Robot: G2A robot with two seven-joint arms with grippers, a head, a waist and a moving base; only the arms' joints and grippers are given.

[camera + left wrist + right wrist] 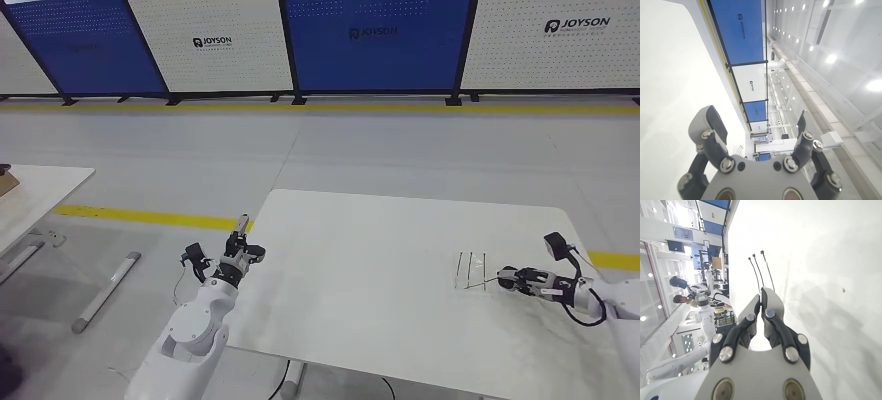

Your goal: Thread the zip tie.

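Three thin black plastic zip ties (758, 270) lie side by side on the white table (380, 290), right of centre in the top view. A fourth runs across them from the tip of the right gripper (761, 294), whose jaws are pressed together. Whether it is pinched is unclear. At the table's left edge, the left gripper (757, 115) gapes wide, holding nothing.

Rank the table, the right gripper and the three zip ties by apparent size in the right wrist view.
1. table, largest.
2. right gripper, enlarged by nearness to the camera.
3. zip ties, smallest; the three look alike.
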